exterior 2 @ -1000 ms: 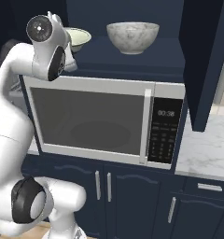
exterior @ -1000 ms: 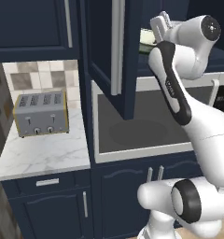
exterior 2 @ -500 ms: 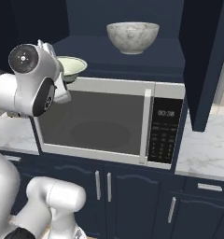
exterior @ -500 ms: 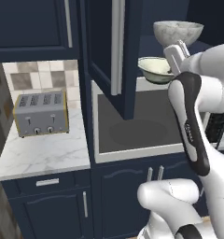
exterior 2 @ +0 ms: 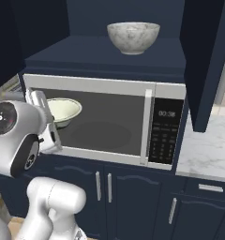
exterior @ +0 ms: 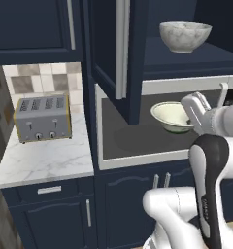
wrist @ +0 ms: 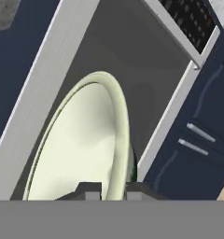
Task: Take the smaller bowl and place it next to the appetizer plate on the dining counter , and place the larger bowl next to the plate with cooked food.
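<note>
Gripper (wrist: 113,190) pinches the smaller bowl (wrist: 81,149) by its rim at six o'clock — jaws clamped, bowl carried level.

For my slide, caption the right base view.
Gripper carries the smaller bowl past the microwave.

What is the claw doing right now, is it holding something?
Claw: shut on the rim of the small bowl, held in front of the microwave.
</note>
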{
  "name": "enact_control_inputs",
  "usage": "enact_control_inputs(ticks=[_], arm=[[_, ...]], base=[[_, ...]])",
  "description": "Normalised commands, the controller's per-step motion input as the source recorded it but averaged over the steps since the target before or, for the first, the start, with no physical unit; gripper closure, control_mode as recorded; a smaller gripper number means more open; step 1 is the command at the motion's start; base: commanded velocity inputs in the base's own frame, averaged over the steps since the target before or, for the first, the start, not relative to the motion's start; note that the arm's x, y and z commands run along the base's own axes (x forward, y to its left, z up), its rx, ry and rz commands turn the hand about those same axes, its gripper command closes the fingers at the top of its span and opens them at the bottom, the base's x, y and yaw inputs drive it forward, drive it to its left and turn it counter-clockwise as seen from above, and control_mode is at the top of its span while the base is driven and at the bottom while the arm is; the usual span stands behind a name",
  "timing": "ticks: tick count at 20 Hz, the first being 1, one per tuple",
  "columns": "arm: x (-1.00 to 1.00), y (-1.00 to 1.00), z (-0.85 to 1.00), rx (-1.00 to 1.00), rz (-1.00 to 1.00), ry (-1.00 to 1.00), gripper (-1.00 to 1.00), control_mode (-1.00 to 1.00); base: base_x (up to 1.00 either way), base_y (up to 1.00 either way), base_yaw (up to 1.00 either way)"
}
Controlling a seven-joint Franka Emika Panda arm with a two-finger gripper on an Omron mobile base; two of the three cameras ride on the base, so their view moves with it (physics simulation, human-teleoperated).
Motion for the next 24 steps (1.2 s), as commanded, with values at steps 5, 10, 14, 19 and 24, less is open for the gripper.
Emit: enact_control_inputs(ticks=[5, 10, 14, 19, 24], arm=[[-0.87, -0.06, -0.31, 0.00, -0.08, 0.01, 1.00, -1.00], [-0.15, 0.01, -0.33, 0.00, -0.09, 0.01, 1.00, -1.00], [-0.01, 0.00, -0.11, 0.00, -0.03, 0.00, 1.00, 1.00], [0.00, 0.00, 0.00, 0.00, 0.00, 0.00, 1.00, 1.00], [0.00, 0.00, 0.00, 0.00, 0.00, 0.00, 1.00, 1.00]], base=[[0.00, 0.00, 0.00], [0.00, 0.00, 0.00], [-0.13, 0.00, -0.29], [-0.37, 0.00, -0.54], [-0.39, 0.00, -0.62]])
